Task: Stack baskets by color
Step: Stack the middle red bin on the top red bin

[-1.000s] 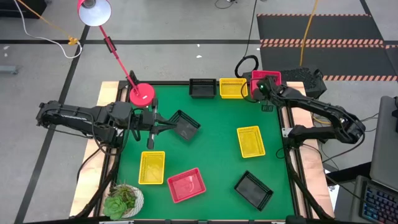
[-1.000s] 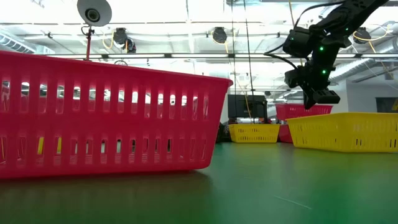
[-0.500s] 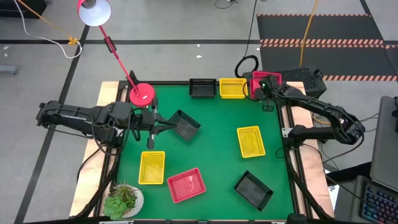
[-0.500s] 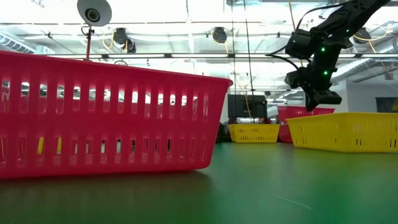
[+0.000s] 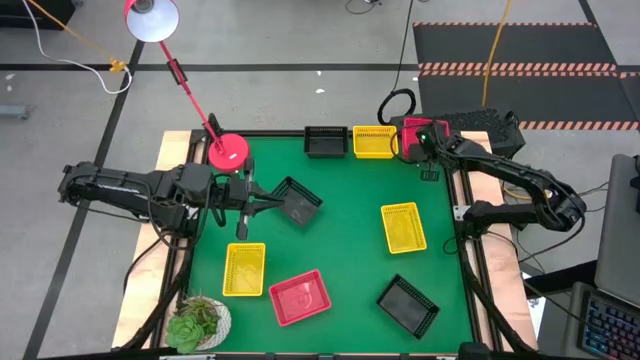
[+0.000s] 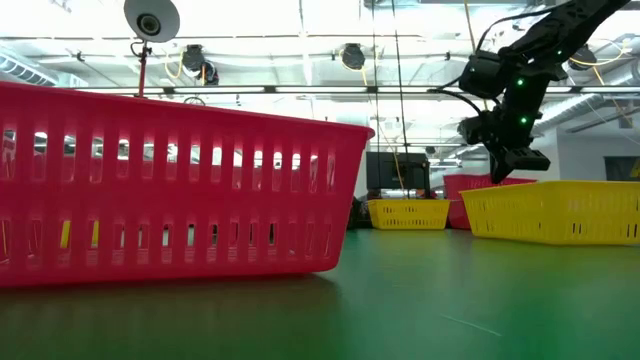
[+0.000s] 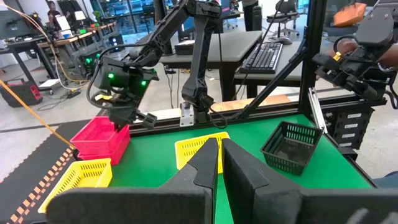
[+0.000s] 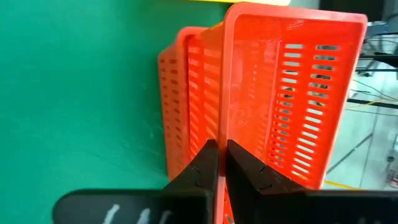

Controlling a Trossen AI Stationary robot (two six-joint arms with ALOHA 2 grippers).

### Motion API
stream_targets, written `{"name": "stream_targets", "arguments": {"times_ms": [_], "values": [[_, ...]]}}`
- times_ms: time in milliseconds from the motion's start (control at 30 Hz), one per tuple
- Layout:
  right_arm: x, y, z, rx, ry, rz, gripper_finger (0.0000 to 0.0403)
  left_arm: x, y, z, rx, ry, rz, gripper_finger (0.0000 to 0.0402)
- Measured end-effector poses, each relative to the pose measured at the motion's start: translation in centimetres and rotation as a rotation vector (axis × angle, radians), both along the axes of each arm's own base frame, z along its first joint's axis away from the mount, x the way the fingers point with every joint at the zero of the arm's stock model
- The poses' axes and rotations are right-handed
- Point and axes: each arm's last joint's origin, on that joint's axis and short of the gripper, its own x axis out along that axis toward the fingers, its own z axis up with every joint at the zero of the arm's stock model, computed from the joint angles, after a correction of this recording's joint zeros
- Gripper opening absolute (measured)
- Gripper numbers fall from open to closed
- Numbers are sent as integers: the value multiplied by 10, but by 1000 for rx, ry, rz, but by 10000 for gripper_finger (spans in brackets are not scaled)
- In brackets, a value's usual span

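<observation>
Several baskets lie open side up on the green table. Along the far edge are a black basket (image 5: 325, 142), a yellow basket (image 5: 374, 141) and a red basket (image 5: 408, 127) at the far right corner. My right gripper (image 8: 221, 152) is shut on that red basket, which sits in a second red basket (image 8: 180, 112). Another yellow basket (image 5: 403, 227), black basket (image 5: 408, 305), red basket (image 5: 299, 297) and yellow basket (image 5: 244, 269) lie apart. My left gripper (image 5: 272, 204) hangs shut and holds nothing, beside a black basket (image 5: 297, 200) at the left. My right gripper pinches one side wall of the upper red basket at its rim (image 8: 225, 124), one finger inside the basket and one outside. The fingers come slanting down from above, from the table's right side. The held basket rests inside the second red basket.
The round pink lamp base (image 5: 228, 152) stands at the far left corner, and a potted plant (image 5: 198, 322) at the near left corner. Black frame rails (image 5: 462, 250) edge the table. There is free green surface in the middle (image 5: 340, 230).
My right gripper has moved down a little at the far right corner. The rim of the red basket that it holds has sunk a little.
</observation>
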Motion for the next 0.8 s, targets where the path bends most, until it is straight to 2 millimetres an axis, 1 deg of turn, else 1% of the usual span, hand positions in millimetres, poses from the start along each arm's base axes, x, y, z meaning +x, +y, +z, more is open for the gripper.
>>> {"name": "stream_targets", "arguments": {"times_ms": [233,367,800], "values": [[1,-7,-10,32,30,-21,11,0,0,0,0,0,0,26],[1,-9,-12,35,31,-27,15,0,0,0,0,0,0,26],[2,-10,-11,24,19,-35,64,0,0,0,0,1,0,26]]}}
